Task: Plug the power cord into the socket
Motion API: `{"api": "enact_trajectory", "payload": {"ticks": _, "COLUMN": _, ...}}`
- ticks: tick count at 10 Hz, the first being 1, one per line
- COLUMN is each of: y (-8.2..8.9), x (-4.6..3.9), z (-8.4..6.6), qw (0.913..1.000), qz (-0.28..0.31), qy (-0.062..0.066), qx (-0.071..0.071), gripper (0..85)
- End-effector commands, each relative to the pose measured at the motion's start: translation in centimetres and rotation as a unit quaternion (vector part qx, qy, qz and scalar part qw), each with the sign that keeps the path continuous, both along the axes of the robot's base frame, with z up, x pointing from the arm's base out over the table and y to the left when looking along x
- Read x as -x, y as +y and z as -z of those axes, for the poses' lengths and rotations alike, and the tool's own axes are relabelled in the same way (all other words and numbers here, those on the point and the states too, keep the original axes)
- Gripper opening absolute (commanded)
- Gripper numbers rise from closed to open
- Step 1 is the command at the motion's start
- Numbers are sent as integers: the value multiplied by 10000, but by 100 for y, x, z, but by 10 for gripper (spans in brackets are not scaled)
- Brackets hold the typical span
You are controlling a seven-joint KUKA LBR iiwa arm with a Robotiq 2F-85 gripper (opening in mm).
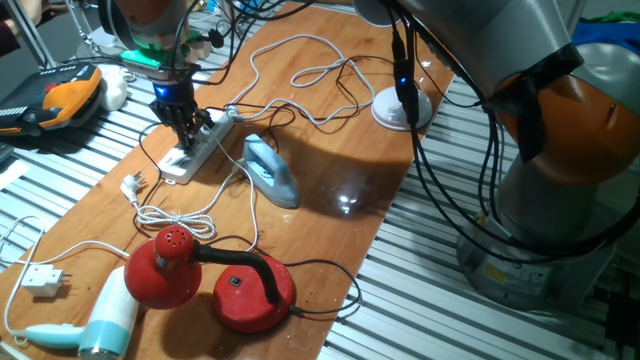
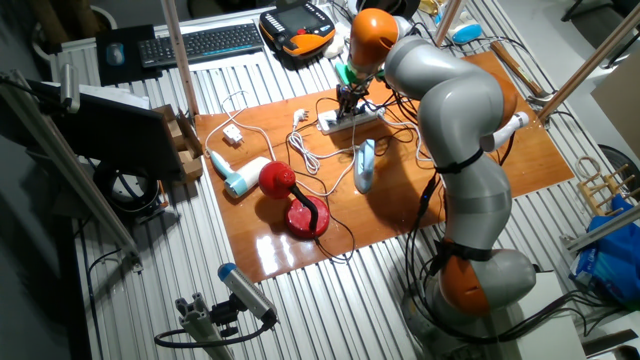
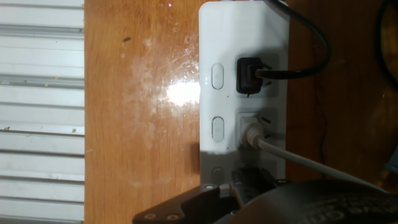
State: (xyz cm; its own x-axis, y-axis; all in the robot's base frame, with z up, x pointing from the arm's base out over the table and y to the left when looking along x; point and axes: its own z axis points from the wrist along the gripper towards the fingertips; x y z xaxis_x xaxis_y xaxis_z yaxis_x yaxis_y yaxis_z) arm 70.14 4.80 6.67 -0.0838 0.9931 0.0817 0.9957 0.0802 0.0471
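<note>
The gripper (image 1: 183, 128) sits directly over the socket (image 3: 242, 93), whose length runs along the fingers; the black plug (image 3: 250, 75) looks seated, and the jaws are nearly shut, though I cannot tell whether they are closed on something.

This is a robotics lab, not a home. A wooden tabletop (image 2: 480, 170) lies on a bench of ribbed aluminium profiles (image 2: 330, 300), with bare metal frame posts (image 2: 178, 60) standing around it. A grey-and-orange robot arm (image 2: 460, 130) stands on its own base beside the board. An orange teach pendant (image 2: 297, 30), a black keyboard (image 2: 205, 40) and a dark monitor (image 2: 110, 130) sit along the edges. Household props are scattered across the wood: a red desk lamp (image 1: 210, 275), a hair dryer (image 1: 95, 320) and an iron (image 1: 270, 170).
</note>
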Motion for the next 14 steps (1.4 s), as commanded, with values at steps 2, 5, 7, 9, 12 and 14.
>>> {"api": "enact_trajectory", "payload": {"ticks": 2, "y": 8, "x": 14, "z": 24, "qw": 10000, "qz": -5, "qy": 1, "qx": 36, "gripper": 0}}
{"api": "enact_trajectory", "payload": {"ticks": 5, "y": 17, "x": 20, "z": 19, "qw": 9999, "qz": -12, "qy": -16, "qx": 121, "gripper": 0}}
{"api": "enact_trajectory", "payload": {"ticks": 7, "y": 26, "x": 23, "z": 35, "qw": 9998, "qz": -10, "qy": -39, "qx": 190, "gripper": 0}}
{"api": "enact_trajectory", "payload": {"ticks": 9, "y": 24, "x": 24, "z": 44, "qw": 9998, "qz": -17, "qy": -54, "qx": 213, "gripper": 0}}
{"api": "enact_trajectory", "payload": {"ticks": 12, "y": 19, "x": 20, "z": 50, "qw": 9997, "qz": -19, "qy": -16, "qx": 228, "gripper": 0}}
{"api": "enact_trajectory", "payload": {"ticks": 14, "y": 19, "x": 20, "z": 45, "qw": 9995, "qz": -7, "qy": 38, "qx": 327, "gripper": 0}}
